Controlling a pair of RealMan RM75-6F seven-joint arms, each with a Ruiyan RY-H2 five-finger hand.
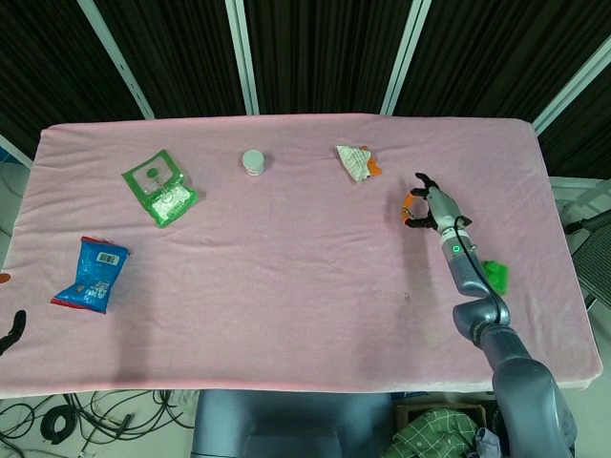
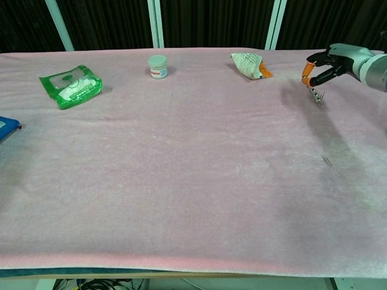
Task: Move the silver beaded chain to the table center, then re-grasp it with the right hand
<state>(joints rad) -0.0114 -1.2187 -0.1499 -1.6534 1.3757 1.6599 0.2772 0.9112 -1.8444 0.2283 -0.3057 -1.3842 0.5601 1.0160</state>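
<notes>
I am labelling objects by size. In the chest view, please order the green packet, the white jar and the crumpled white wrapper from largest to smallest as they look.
1. green packet, clearly largest.
2. crumpled white wrapper.
3. white jar, smallest, though fairly close to the wrapper.
All three lie near the far edge, so nearness to the camera matters little.
</notes>
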